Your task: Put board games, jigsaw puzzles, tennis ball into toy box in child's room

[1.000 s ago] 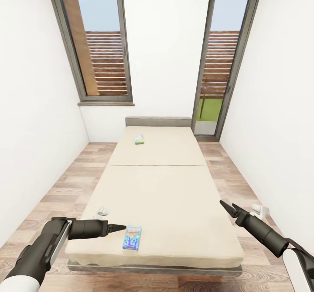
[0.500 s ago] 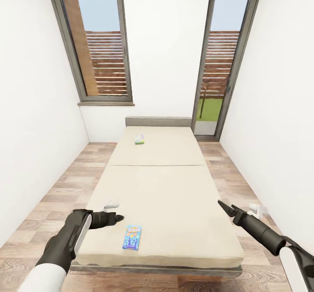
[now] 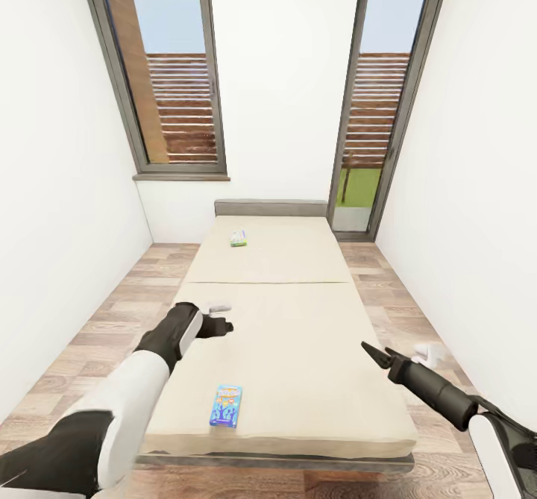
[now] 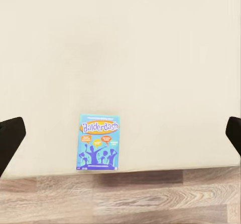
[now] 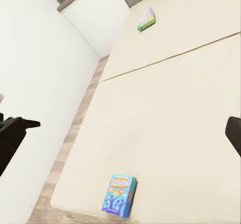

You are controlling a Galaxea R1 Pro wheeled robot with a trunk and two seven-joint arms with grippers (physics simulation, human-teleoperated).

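Head view: bed (image 3: 298, 335); blue game box (image 3: 226, 406) flat near its foot edge, green game box (image 3: 239, 238) near the headboard. Left gripper (image 3: 221, 327) above the mattress (fingers spread wide in its wrist view); right gripper (image 3: 375, 355) at the bed's side, fingers parted.

Left wrist view: blue box (image 4: 99, 142), "Balderdash".

Right wrist view: both boxes, well apart.

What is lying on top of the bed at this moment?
Two board games lie flat on the bed: a blue game box near the foot edge and a green game box near the headboard. The rest of the mattress looks bare. Nothing covers either box.
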